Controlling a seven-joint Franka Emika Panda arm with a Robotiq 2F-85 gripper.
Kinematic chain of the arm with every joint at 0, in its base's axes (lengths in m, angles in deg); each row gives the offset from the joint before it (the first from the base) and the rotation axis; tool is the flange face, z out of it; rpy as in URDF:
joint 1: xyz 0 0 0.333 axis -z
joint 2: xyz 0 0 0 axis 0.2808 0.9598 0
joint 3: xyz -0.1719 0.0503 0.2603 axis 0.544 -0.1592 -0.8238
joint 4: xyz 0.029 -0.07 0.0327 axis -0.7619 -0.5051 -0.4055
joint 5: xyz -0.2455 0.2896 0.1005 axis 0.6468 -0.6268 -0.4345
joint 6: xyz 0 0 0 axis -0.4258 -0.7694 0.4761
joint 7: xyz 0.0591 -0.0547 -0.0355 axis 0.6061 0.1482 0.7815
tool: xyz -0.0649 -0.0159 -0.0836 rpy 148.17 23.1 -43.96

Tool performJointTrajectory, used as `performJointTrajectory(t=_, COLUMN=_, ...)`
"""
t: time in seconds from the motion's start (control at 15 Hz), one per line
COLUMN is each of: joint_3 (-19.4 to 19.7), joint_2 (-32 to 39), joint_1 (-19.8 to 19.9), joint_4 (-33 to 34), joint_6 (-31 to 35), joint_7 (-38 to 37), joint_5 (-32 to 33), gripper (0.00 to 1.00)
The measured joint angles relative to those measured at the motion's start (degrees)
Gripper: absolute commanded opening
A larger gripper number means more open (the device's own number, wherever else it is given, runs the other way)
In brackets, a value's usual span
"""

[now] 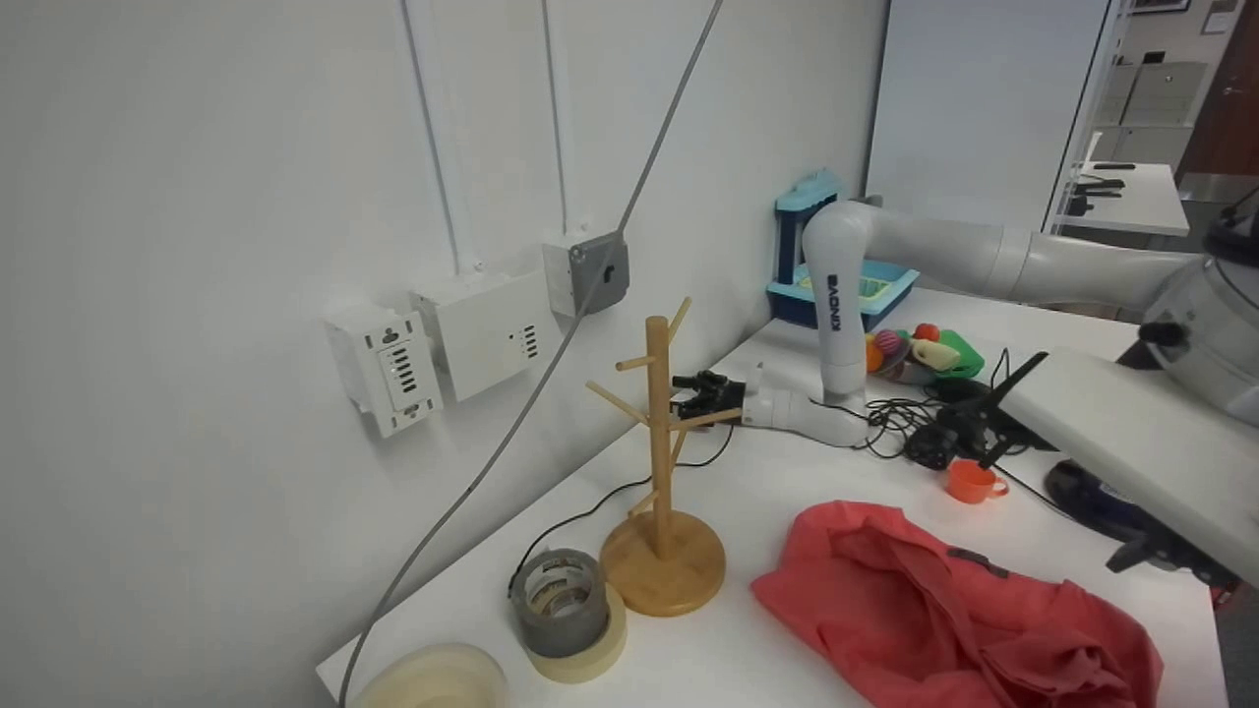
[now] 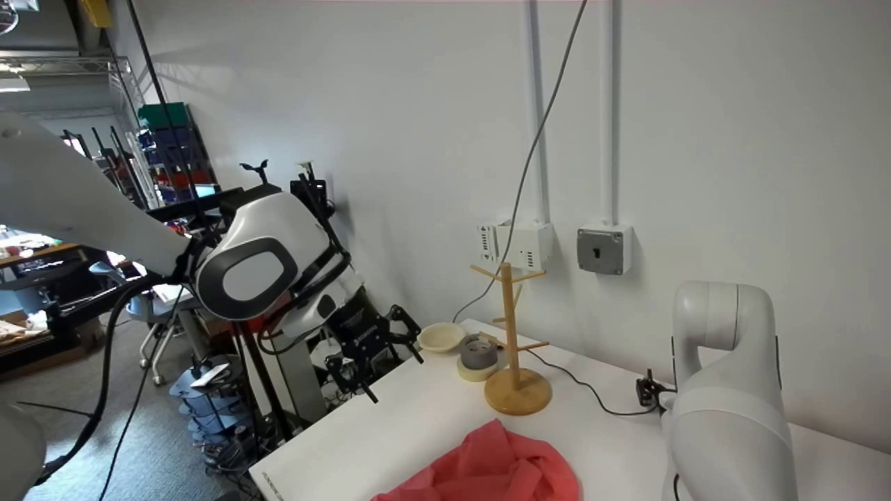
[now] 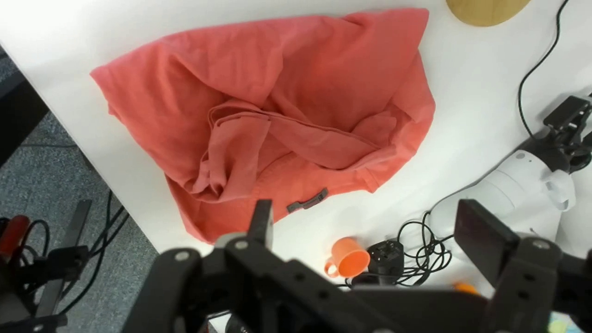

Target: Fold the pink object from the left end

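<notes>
The pink object, a salmon-red cloth shirt [image 1: 885, 600], lies crumpled on the white table, its layers bunched in the middle. It also shows in an exterior view [image 2: 501, 463], cut off by the frame's bottom, and whole in the wrist view [image 3: 342, 69]. A small dark tag [image 3: 307, 200] lies at one edge; no lettering can be made out. My gripper [image 3: 370, 224] is wide open with nothing between its fingers. In an exterior view the gripper [image 2: 399, 380] hangs above the table's edge, apart from the shirt. The left finger overlaps the shirt's edge in the wrist view.
A wooden mug tree [image 1: 661, 442] stands beside the shirt, near tape rolls [image 1: 561, 605] and a pale bowl [image 2: 442, 337]. An orange cup [image 3: 350, 257] and tangled black cables [image 3: 425, 249] lie past the tagged edge. Another white arm [image 2: 727, 403] reaches over the table.
</notes>
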Motion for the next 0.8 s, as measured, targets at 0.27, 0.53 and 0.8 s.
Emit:
performJointTrajectory(t=0.27, joint_3=-7.74, joint_2=-0.45, joint_1=9.0, joint_4=0.25, joint_6=0.18, joint_7=12.06, joint_5=0.7, gripper=1.0)
performJointTrajectory(t=0.53, joint_3=-12.53, joint_2=-0.86, joint_1=18.45, joint_4=0.67, joint_6=0.18, joint_7=26.6, joint_5=2.44, gripper=1.0)
performJointTrajectory(t=0.8, joint_3=-15.4, joint_2=-0.87, joint_1=23.56, joint_4=1.67, joint_6=0.21, joint_7=35.39, joint_5=2.96, gripper=1.0)
